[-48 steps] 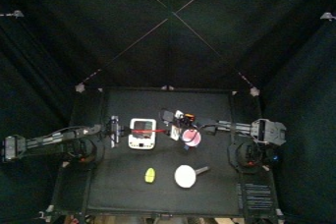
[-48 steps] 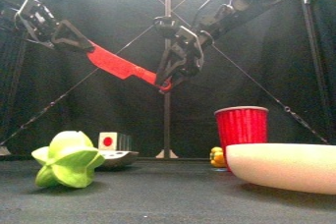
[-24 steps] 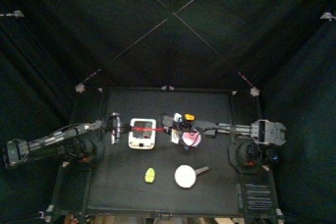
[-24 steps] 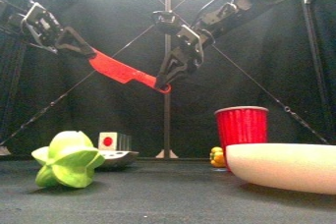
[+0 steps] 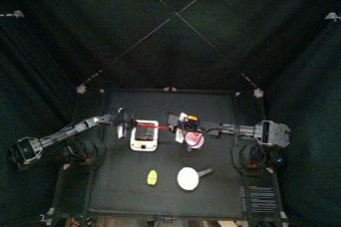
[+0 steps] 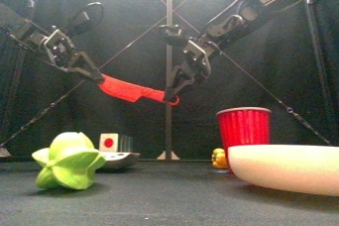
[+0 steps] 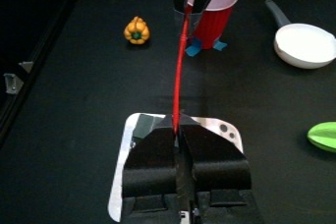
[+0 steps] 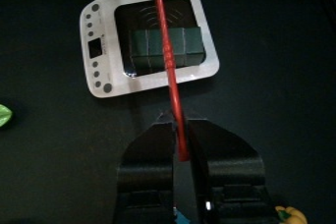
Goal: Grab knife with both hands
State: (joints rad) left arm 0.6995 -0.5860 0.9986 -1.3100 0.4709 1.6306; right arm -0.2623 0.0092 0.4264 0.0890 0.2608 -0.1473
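**Red knife held aloft between two tools**

While the desk lies dark below, the red knife hangs in the air above it, gripped at both ends. The left tool has its jaws closed on one end of the knife, and the right tool has its jaws closed on the other, so the blade spans the gap between them, sloping slightly down towards the right tool. From the left wrist, the knife runs as a thin red line straight out from the pinched jaws of the left tool; from the right wrist it does the same, the knife leaving the shut right tool.

Under the knife, between the two tools, sits the white rectangular device. Beyond the right tool's end of the knife stands the red cup, with a small orange object near it. Nearer the front lie a white bowl and a green object, both well apart from either tool.
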